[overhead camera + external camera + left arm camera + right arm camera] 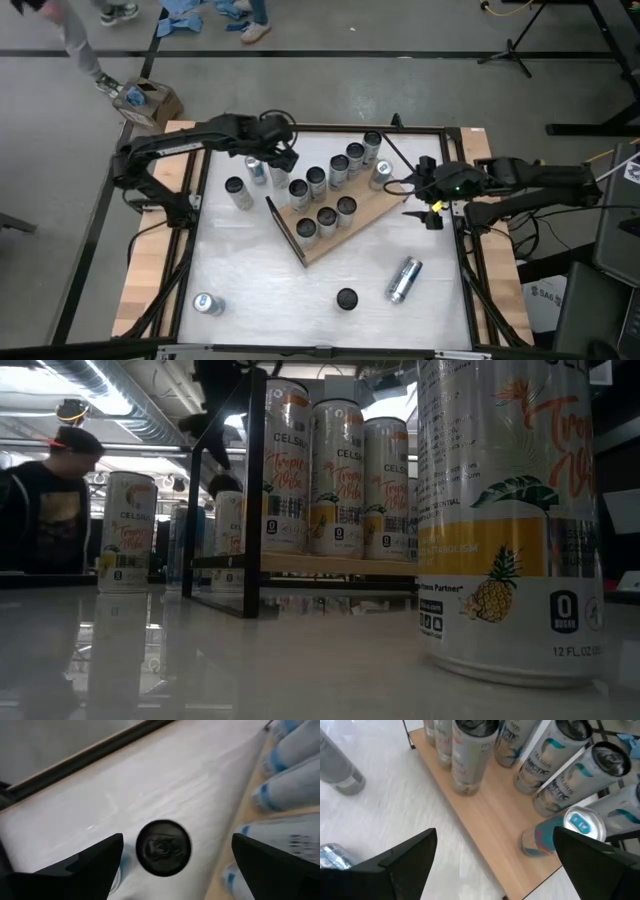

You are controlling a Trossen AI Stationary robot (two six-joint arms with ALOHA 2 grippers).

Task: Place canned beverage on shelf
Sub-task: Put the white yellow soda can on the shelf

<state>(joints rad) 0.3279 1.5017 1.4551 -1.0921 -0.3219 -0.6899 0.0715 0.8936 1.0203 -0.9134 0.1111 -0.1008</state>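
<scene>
While one tall can [510,520] looms at the front of the table in the low view, the wooden shelf [375,212] behind it already carries two rows of upright cans, packed close so that more can stand beside them. Stragglers wait out on the white tabletop: a can lying on its side [404,279], a dark-topped one [347,299] near it, and another at the front left corner [207,304].

Farther back, the right gripper [425,190] hovers at the shelf's far right end, fingers [405,857] spread wide and holding nothing, with a blue-topped can [580,823] on the board beside them, probably just set down or about to be nudged.

Across the shelf, the left gripper [272,162] hangs above an upright can [163,848] on the tabletop just beside the board's dark end panel. Its fingers [95,857] are also wide apart, hovering above the can top without touching it, apparently lined up for the next pick.
</scene>
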